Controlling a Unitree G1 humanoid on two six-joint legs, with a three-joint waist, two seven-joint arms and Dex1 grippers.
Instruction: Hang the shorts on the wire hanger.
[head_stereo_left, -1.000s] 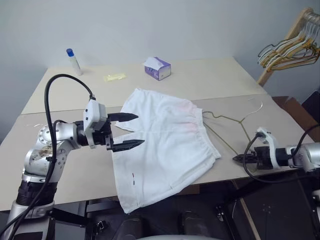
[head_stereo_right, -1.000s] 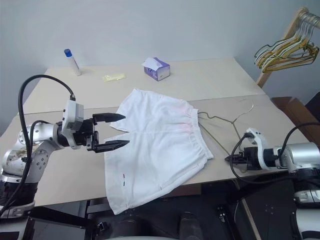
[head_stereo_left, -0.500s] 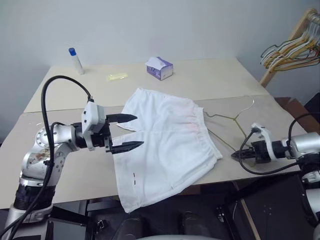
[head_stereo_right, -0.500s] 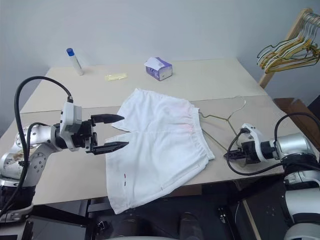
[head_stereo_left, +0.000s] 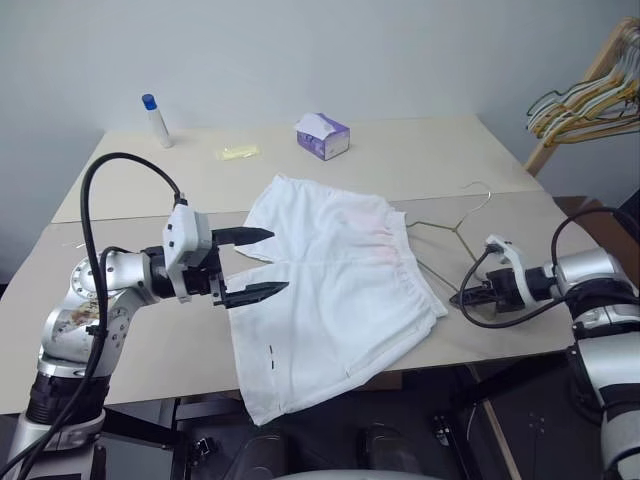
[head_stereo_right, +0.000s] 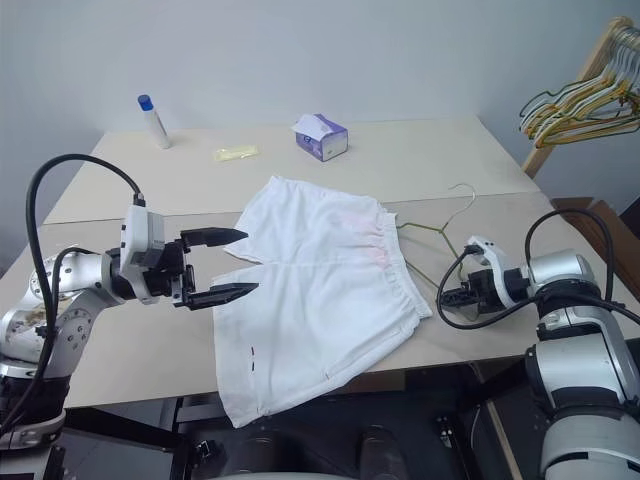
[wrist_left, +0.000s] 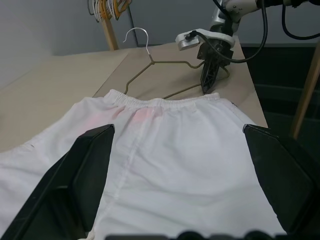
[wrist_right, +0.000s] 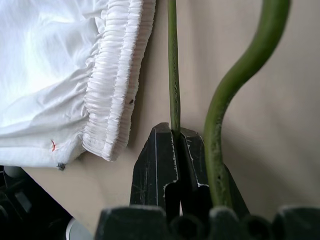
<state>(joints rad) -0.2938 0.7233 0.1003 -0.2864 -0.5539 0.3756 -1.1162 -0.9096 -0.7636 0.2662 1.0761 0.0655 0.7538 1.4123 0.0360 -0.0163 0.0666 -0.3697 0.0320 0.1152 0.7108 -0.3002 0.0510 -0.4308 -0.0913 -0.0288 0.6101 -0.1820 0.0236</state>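
The white shorts (head_stereo_left: 330, 290) lie flat on the beige table (head_stereo_left: 420, 160), one leg hanging over the front edge. Their gathered waistband (wrist_right: 115, 85) faces right. The thin olive wire hanger (head_stereo_left: 440, 228) lies on the table just right of the waistband, its hook (head_stereo_right: 462, 190) pointing away. My right gripper (head_stereo_left: 458, 297) is shut on the hanger's lower wire (wrist_right: 172, 65) beside the waistband's near corner. My left gripper (head_stereo_left: 278, 262) hovers open over the left edge of the shorts, its black fingers (wrist_left: 80, 175) wide apart and holding nothing.
A purple-and-white tissue box (head_stereo_left: 322, 136), a blue-capped bottle (head_stereo_left: 155, 120) and a small yellow packet (head_stereo_left: 238, 153) sit at the back of the table. A bunch of hangers (head_stereo_left: 585, 100) hangs on a wooden rack at the far right.
My right gripper has moved in toward the shorts with the hanger in its grip, and the hanger's hook has swung left across the table. The left gripper has stayed put.
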